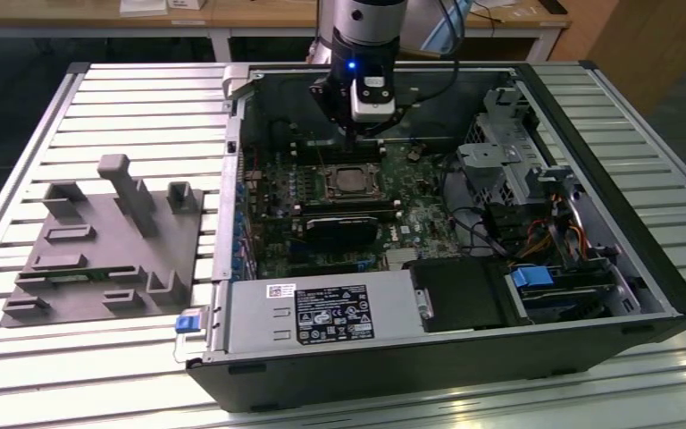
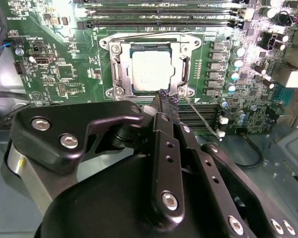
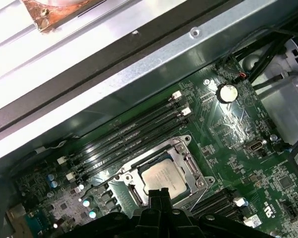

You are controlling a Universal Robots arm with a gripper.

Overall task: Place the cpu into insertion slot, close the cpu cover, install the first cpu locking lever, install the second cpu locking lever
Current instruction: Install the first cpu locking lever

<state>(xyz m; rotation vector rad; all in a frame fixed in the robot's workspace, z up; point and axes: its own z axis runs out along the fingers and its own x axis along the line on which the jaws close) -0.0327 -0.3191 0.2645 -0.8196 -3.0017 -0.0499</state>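
The cpu [image 2: 150, 69] sits in the insertion slot [image 2: 113, 69], with the cpu cover [image 2: 185, 67] flat around it — just beside the gripper [image 2: 164, 96]. Its fingers are pressed together, empty, at the slot's edge — near a loose wire lever [image 2: 201, 118].

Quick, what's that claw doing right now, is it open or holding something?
Claw: closed, nothing visibly held, tips beside the cpu cover.
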